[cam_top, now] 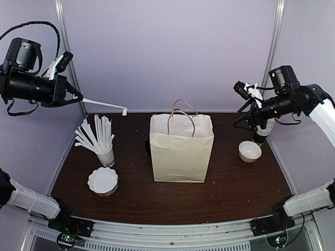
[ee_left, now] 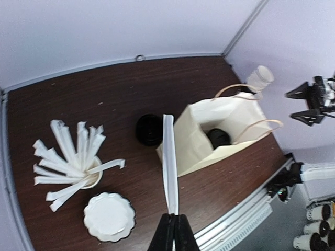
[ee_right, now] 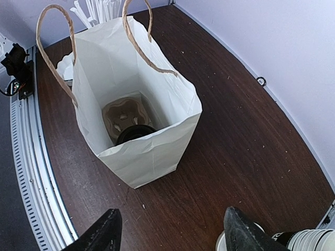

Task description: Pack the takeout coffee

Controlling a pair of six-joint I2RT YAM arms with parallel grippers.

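My left pincer [ee_left: 172, 218] clenches one white paper-wrapped straw [ee_left: 169, 162]; my right pincer [ee_right: 170, 226] hangs released. Inside the cream paper bag [ee_right: 152, 157], one black-lidded dark paper cup [ee_right: 135, 134] shows, half hidden.

Bottom centre: left gripper [ee_left: 172, 218] pinched tight on white wrapped straw [ee_left: 170, 162], which points up-frame. paper bag [ee_left: 199, 151] stands open, takeout coffee [ee_left: 218, 137] inside. black round item [ee_left: 149, 129] just beside bag. At left: straw cup [ee_left: 93, 178], white fluted stack [ee_left: 109, 217].

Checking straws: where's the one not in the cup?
Top view, upper left: wrapped straw pinched in the left gripper, in the air, tip toward the paper bag.
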